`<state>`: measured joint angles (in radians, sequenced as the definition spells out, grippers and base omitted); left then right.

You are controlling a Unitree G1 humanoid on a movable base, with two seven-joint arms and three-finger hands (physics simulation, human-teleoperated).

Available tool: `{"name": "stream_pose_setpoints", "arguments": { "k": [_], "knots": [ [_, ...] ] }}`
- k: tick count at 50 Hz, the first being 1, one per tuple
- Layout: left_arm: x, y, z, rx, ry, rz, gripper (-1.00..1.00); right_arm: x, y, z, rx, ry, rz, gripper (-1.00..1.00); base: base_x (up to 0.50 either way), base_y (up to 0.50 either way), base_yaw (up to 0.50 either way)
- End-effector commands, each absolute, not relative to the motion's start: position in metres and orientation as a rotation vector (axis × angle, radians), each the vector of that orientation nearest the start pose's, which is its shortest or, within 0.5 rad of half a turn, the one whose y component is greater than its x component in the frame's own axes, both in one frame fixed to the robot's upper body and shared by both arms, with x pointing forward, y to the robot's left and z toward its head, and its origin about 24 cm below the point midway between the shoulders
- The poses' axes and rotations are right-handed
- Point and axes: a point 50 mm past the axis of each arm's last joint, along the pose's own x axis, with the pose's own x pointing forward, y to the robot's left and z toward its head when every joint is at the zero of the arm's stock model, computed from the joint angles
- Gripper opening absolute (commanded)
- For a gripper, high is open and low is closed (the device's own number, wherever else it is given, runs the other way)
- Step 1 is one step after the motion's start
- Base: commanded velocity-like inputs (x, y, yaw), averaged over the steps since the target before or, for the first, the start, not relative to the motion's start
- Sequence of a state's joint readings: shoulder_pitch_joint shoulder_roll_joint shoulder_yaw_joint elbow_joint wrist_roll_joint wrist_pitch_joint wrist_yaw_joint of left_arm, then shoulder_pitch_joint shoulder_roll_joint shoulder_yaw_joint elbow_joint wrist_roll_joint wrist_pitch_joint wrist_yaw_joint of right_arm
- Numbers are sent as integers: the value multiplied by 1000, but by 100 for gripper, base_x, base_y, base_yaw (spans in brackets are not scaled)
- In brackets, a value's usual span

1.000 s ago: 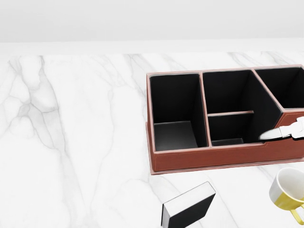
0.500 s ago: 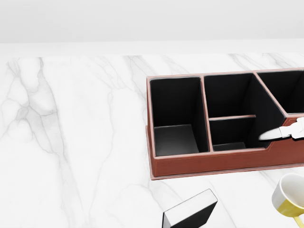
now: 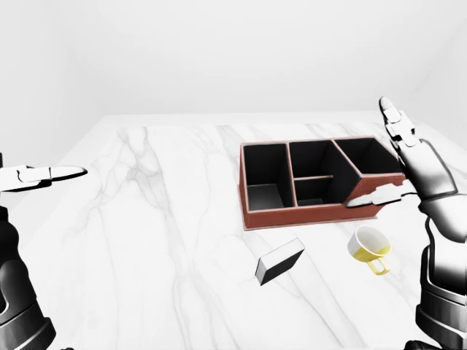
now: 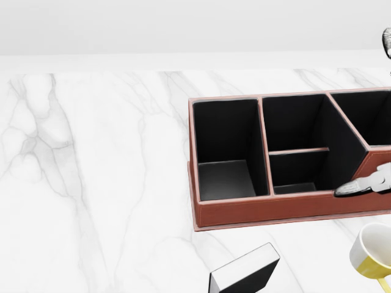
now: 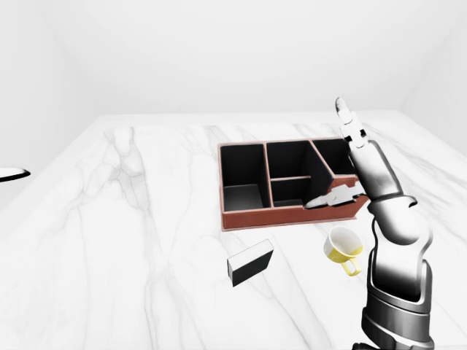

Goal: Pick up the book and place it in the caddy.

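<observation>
Small black book w/ white page edges lies on white marble worktop, just below brown leather caddy w/ black compartments. Right hand spread, empty, over caddy's right end; left hand also spread, far left. Yellow-and-white mug near caddy's lower right.

Caddy: red-brown, black inside. Book: black, white edge. Cup: yellow, white inside. Counter: grey-veined white marble.

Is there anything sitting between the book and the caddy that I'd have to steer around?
Nothing visible. Bare marble lies between the book and the caddy. The yellow mug stands off to the right, and the right hand hangs open by the caddy's right end.
</observation>
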<state>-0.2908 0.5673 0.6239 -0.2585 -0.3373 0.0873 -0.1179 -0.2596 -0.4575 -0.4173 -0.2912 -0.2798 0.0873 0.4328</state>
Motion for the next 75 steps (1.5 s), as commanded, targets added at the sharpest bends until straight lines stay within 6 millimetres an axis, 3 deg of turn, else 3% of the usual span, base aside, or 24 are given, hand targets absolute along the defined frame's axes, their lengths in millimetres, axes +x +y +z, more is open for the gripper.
{"name": "stream_pose_setpoints", "arguments": {
  "k": [1,9,23,56,64,75],
  "knots": [
    [229,320,255,243,-679,308,100,240,-260,206,-954,-275,-28,100,0,0,0],
    [231,320,253,248,-663,308,100,229,-271,197,-1030,-164,-50,100,0,0,0],
    [232,320,250,251,-650,308,100,207,-274,190,-1240,-123,-61,100,0,0,0],
    [232,320,250,256,-652,306,100,184,-226,165,-1275,-58,4,100,0,0,0],
    [232,320,250,255,-648,306,100,191,-224,145,-1293,30,40,100,0,0,0],
    [232,320,250,253,-649,308,100,205,-216,139,-1412,53,40,100,0,0,0]
  ]
}}
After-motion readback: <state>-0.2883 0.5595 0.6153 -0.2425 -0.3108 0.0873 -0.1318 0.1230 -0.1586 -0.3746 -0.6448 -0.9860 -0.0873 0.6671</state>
